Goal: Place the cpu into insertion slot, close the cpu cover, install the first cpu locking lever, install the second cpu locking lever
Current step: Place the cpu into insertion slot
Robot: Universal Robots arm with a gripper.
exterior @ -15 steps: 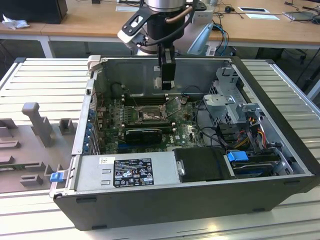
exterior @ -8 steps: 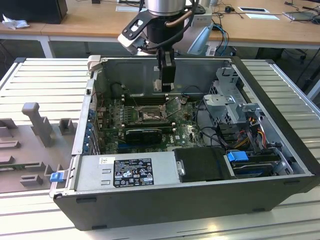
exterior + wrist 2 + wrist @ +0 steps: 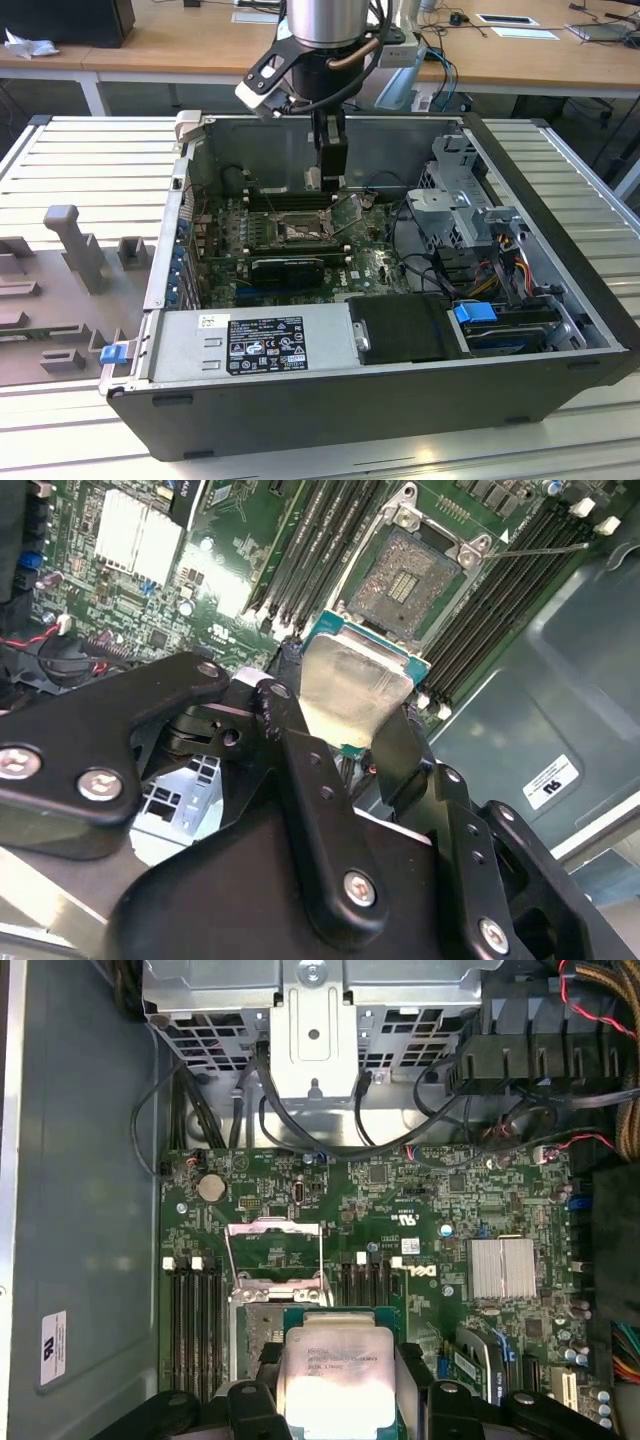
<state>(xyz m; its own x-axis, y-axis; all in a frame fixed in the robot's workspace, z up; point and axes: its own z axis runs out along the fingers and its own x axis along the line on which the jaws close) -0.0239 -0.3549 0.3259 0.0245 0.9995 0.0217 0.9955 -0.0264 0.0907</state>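
Slats of pale metal form the table (image 3: 90, 150), and on it an open computer case (image 3: 400, 400) lies on its side with its inside facing up. A green motherboard (image 3: 375, 270) covers the case floor, with cables and a drive cage off toward the exterior view's right. From above, the robot arm (image 3: 325, 20) reaches down into the case, and its black gripper (image 3: 328, 185) hangs over the board, close above the processor area. In the first wrist view the cpu cover (image 3: 270, 1226) stands swung up, a thin grey frame with the board showing through its cut-out. Just beside it the insertion slot (image 3: 405, 575) lies uncovered, its brownish contact field bare between the rows of long black memory slots (image 3: 320, 540). The fingers (image 3: 285, 720) are clamped on the cpu (image 3: 350, 685), one on either edge, its silvery top tilted toward the camera. The chip sits in the air near the slot's edge, not seated in it.
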